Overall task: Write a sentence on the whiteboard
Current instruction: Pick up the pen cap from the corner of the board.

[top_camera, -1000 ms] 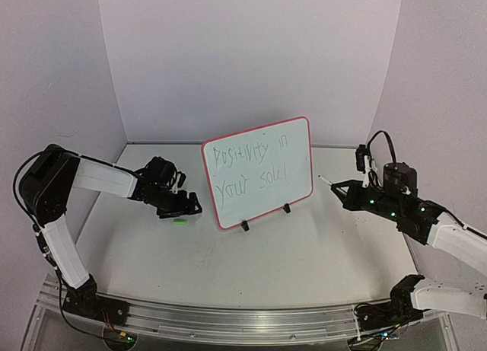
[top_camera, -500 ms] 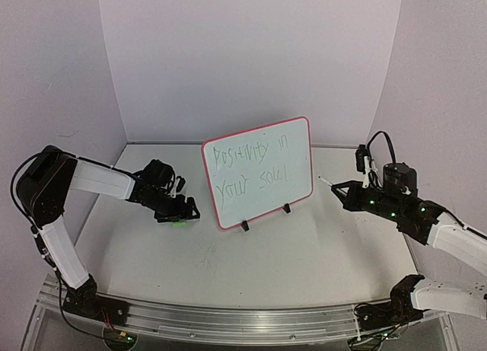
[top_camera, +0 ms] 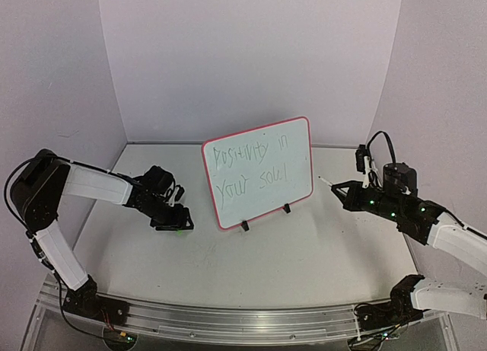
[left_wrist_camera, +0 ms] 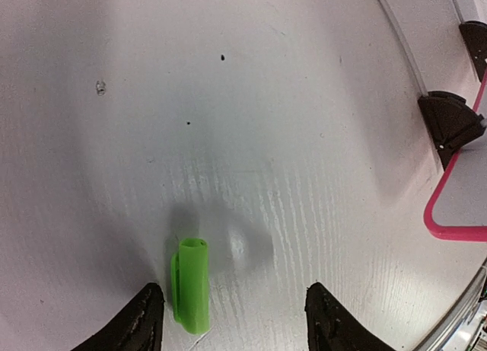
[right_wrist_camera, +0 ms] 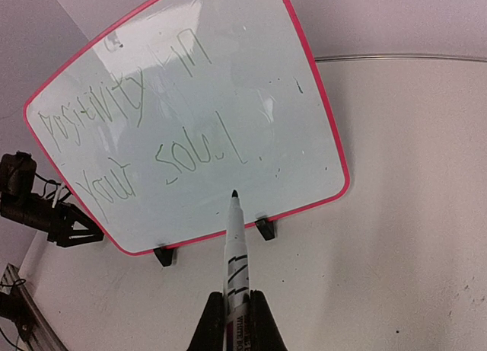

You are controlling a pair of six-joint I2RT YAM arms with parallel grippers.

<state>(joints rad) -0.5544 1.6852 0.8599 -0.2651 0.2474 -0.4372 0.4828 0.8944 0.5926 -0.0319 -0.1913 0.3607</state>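
The whiteboard [top_camera: 259, 172] stands upright on two black clip feet at the table's middle, red-pink rim all round. The sentence [top_camera: 251, 168] in thin green letters reads "POSITIVITY IN YOUR SOUL" in two lines; it also shows in the right wrist view [right_wrist_camera: 144, 130]. My right gripper [right_wrist_camera: 236, 309] is shut on a white marker [right_wrist_camera: 234, 248], uncapped, tip pointing at the board's lower part but apart from it; in the top view the gripper [top_camera: 342, 191] is right of the board. My left gripper [left_wrist_camera: 232, 313] is open, low over the table, a green marker cap [left_wrist_camera: 190, 282] lying between its fingers near the left one.
The whiteboard's black clip feet [left_wrist_camera: 449, 122] and pink corner [left_wrist_camera: 456, 206] are at the right of the left wrist view. Purple walls enclose the table on three sides. A metal rail [top_camera: 228, 317] runs along the near edge.
My left gripper has moved toward the near left and lowered over the green cap, which now lies between its fingers. The right arm and board have not moved.
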